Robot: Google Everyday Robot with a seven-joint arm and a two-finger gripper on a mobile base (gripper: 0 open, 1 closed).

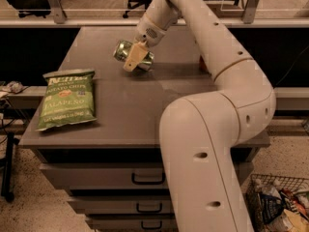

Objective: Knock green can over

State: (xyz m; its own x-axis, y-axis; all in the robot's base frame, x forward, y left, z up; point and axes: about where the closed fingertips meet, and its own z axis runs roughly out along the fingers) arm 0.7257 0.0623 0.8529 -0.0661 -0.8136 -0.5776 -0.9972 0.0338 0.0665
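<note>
The green can (129, 55) lies on its side on the grey table (130, 105), near the back middle, its top end pointing left. My gripper (133, 59) hangs over the can from the upper right, its tan fingertip (132, 61) resting against the can's middle. Part of the can is hidden behind the finger.
A green jalapeño chip bag (66, 99) lies flat at the table's left front. A small red object (203, 64) shows behind my arm at the right. Drawers (145, 178) sit below the table. A wire basket of items (280, 207) stands on the floor at the lower right.
</note>
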